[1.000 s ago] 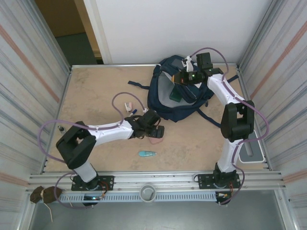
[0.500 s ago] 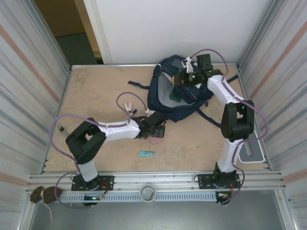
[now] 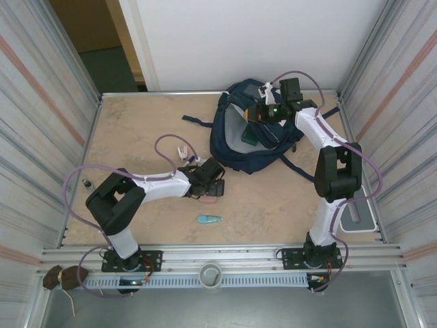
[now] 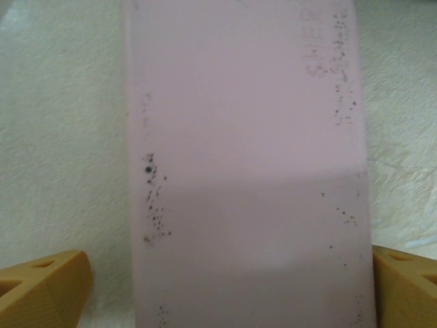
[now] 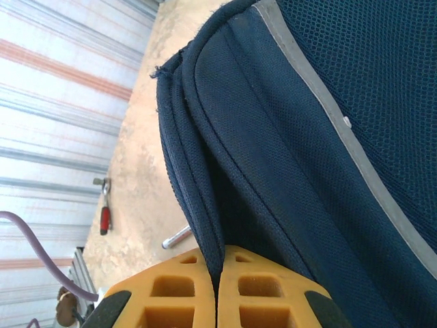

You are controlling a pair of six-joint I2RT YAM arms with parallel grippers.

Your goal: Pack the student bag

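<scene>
Navy blue fabric with a thin pale stripe marks out the large student bag [image 3: 235, 147], lying on the far side of the beige table [image 3: 136, 130], a little right of centre, with its mouth gaping. From above, the right gripper [image 3: 258, 113] sits at the far rim of that mouth. The left gripper [image 3: 213, 187] hangs low over a flat pink rectangular slab [image 3: 214, 195] near the table's middle, and a small teal capsule-shaped object [image 3: 209, 219] lies apart on the near side. At the left wrist, the slab is speckled with dark dots and lies between orange fingertips [image 4: 41, 290] spread wide. At the right wrist, the orange fingertips [image 5: 184, 297] are pinched together on the bag's folded edge, and a small red-handled tool [image 5: 104, 217] lies on the table beyond.
</scene>
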